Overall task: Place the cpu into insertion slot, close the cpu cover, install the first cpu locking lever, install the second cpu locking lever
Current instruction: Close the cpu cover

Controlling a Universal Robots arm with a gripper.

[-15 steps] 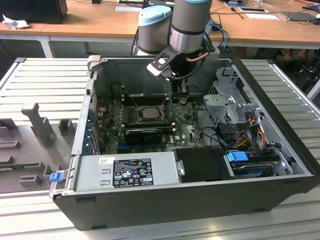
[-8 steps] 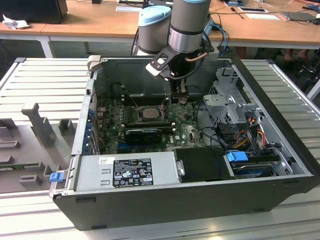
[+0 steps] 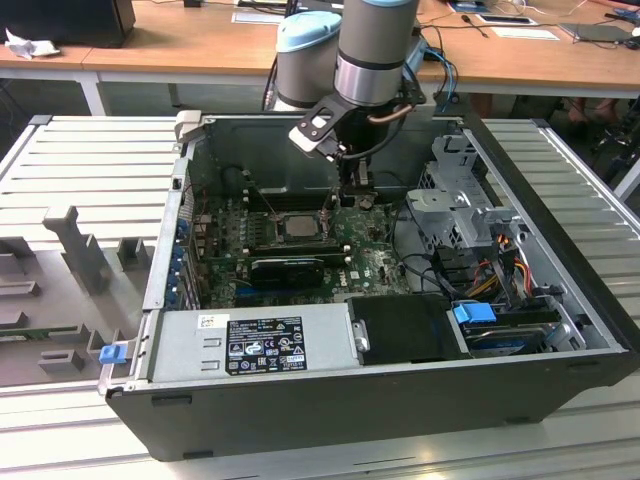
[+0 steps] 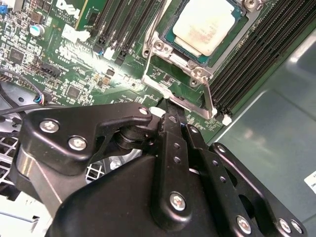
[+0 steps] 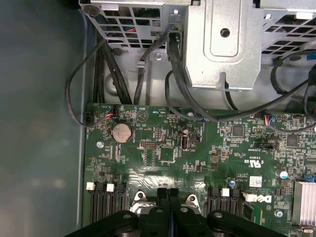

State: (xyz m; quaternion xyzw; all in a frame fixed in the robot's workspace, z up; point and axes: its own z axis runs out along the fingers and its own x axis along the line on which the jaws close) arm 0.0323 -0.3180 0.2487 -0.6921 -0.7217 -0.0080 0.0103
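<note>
The cpu, its pale silver top up, lies in the insertion slot on the green motherboard. The dull metal cpu cover stands open on the gripper's side of it, with the cpu uncovered. The thin metal locking levers stand up at the slot's sides. My gripper is shut, its black tips pressed together right at the cover's edge; I see nothing held between them. In the exterior view the cpu sits mid-board, with the gripper just to the exterior view's right of it. The first wrist view shows the shut fingertips.
Black memory slots flank the socket on both sides. A metal drive cage with black cables stands beyond the board. The open case's walls ring the work area, and the power supply sits along the front.
</note>
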